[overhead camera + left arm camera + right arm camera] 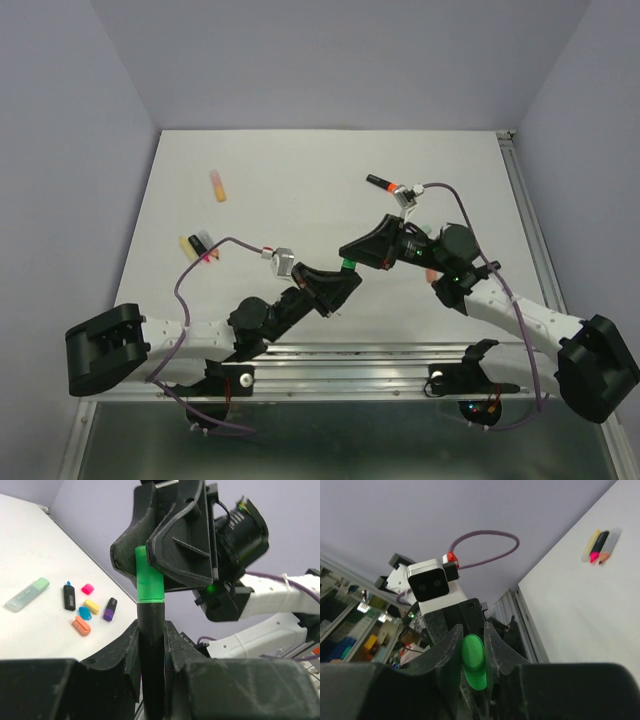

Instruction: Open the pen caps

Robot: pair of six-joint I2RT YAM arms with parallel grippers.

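The left gripper (pixel 151 647) is closed around the black barrel (pixel 151 625) of a highlighter and holds it upright above the table (pixel 30 545), with one finger pressing on each side. The green cap (pixel 149 580) sits on the upper end of this barrel, and no gap shows between the two. The right gripper (pixel 472 652) comes from the opposite side and is closed on the far part of the green cap, one finger on each side of it. In the top view the two grippers meet above the middle of the table. On the table, seen from the left wrist, lie a pastel highlighter (pixel 27 594) with its cap on, a black highlighter (pixel 69 596) with a bare blue tip, a pink cap (pixel 88 588), a yellow cap (pixel 91 606), a blue cap (pixel 85 612), an orange cap (pixel 81 626), and a short black pen with a purple cap (pixel 108 614). They lie close together and well apart from the grippers.
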